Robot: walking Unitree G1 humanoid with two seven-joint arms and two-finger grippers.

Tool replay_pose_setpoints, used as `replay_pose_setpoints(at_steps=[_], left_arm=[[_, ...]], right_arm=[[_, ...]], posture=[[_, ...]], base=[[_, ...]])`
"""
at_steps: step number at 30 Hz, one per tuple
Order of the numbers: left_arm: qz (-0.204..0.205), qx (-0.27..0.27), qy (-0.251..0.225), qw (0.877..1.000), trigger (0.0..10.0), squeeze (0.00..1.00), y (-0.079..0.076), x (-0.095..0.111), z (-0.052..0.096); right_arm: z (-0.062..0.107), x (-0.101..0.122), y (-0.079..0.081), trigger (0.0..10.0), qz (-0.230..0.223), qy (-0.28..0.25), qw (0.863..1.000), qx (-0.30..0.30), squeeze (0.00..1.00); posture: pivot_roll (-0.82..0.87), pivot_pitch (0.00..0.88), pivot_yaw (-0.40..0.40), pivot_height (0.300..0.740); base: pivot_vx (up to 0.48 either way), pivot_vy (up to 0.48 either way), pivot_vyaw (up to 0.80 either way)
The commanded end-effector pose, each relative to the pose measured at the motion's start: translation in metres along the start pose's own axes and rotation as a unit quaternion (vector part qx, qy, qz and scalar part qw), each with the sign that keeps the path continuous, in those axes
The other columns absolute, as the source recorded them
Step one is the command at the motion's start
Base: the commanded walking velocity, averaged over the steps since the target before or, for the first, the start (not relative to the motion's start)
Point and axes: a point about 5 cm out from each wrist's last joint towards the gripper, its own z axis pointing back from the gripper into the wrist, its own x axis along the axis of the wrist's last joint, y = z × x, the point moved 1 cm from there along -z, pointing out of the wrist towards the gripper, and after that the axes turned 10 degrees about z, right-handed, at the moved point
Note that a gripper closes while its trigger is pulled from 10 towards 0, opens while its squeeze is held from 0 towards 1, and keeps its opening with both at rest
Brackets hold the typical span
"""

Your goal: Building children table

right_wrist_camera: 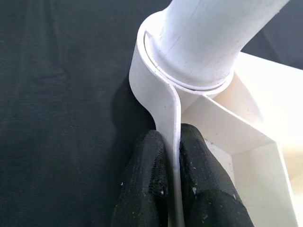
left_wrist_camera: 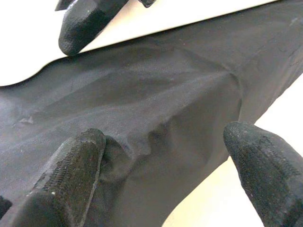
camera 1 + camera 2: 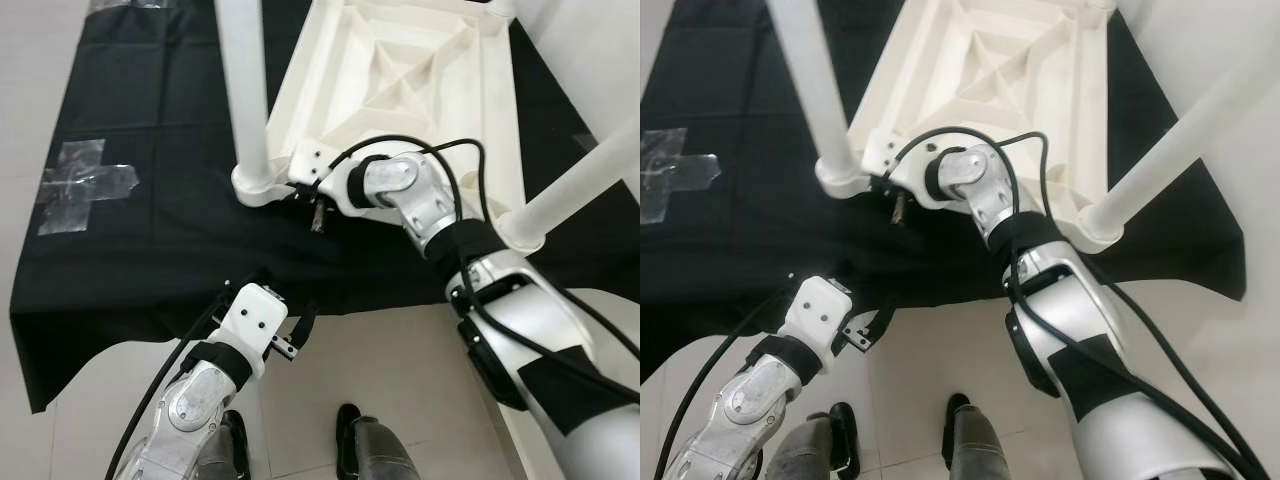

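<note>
While the right gripper is pinched on the tabletop rim beside 1 seated leg, the left gripper is spread over the cloth; repositioning the table is judged next, requiring a firm hold.

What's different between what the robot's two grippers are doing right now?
The right gripper is shut on the white table top's rim, beside a fitted leg; the left gripper is open over the black cloth, holding nothing. The right arm reaches forward to the upturned table; the left stays low near the cloth's edge. Both have two black fingers.
</note>
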Motion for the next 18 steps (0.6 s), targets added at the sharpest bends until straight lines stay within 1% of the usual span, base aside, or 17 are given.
replay_pose_setpoints(at_steps=[1, 2, 5, 6, 11, 12, 13, 14, 17, 18], left_arm=[[0.004, -0.014, 0.019, 1.0, 10.0, 0.0, -0.005, -0.007, 0.003], [0.004, -0.014, 0.019, 1.0, 10.0, 0.0, -0.005, -0.007, 0.003], [0.003, -0.016, 0.018, 1.0, 10.0, 0.0, -0.006, -0.007, 0.002], [0.002, -0.016, 0.018, 1.0, 10.0, 0.0, -0.006, -0.007, 0.002], [0.002, -0.017, 0.018, 1.0, 10.0, 0.0, -0.006, -0.007, 0.002], [0.002, -0.017, 0.018, 1.0, 10.0, 0.0, -0.006, -0.007, 0.002], [0.002, -0.017, 0.018, 1.0, 10.0, 0.0, -0.006, -0.007, 0.002], [0.002, -0.017, 0.018, 1.0, 10.0, 0.0, -0.006, -0.007, 0.001], [0.002, -0.017, 0.018, 1.0, 10.0, 0.0, -0.006, -0.007, 0.001], [0.002, -0.017, 0.018, 1.0, 10.0, 0.0, -0.006, -0.007, 0.001]], right_arm=[[-0.007, 0.037, -0.001, 0.0, 0.067, -0.096, 0.993, -0.014, 0.0], [-0.007, 0.037, -0.001, 0.0, 0.067, -0.096, 0.993, -0.014, 0.0], [-0.008, 0.046, 0.0, 0.0, 0.08, -0.123, 0.989, -0.011, 0.0], [-0.009, 0.05, 0.002, 0.0, 0.092, -0.131, 0.987, -0.007, 0.0], [-0.008, 0.051, 0.003, 0.0, 0.1, -0.138, 0.985, -0.007, 0.0], [-0.009, 0.057, 0.006, 0.0, 0.105, -0.155, 0.982, 0.002, 0.0], [-0.009, 0.057, 0.006, 0.0, 0.105, -0.155, 0.982, 0.002, 0.0], [-0.01, 0.064, 0.01, 0.0, 0.113, -0.176, 0.978, 0.014, 0.0], [-0.01, 0.065, 0.011, 0.0, 0.115, -0.182, 0.976, 0.016, 0.0], [-0.011, 0.069, 0.014, 0.0, 0.117, -0.192, 0.974, 0.021, 0.0]], posture=[[0.09, 0.315, -0.1, 0.74], [0.09, 0.315, -0.1, 0.74], [0.09, 0.314, -0.1, 0.74], [0.09, 0.314, -0.099, 0.74], [0.09, 0.314, -0.099, 0.74], [0.09, 0.314, -0.1, 0.74], [0.09, 0.314, -0.1, 0.74], [0.09, 0.314, -0.1, 0.74], [0.09, 0.314, -0.1, 0.74], [0.09, 0.313, -0.1, 0.74]], base=[[0.0, 0.0, 0.0], [0.0, 0.0, 0.0], [0.0, 0.0, 0.0], [0.0, 0.0, 0.0], [0.0, 0.0, 0.0], [0.0, 0.0, 0.0], [0.0, 0.0, 0.0], [0.0, 0.0, 0.0], [0.0, 0.0, 0.0], [0.0, 0.0, 0.0]])
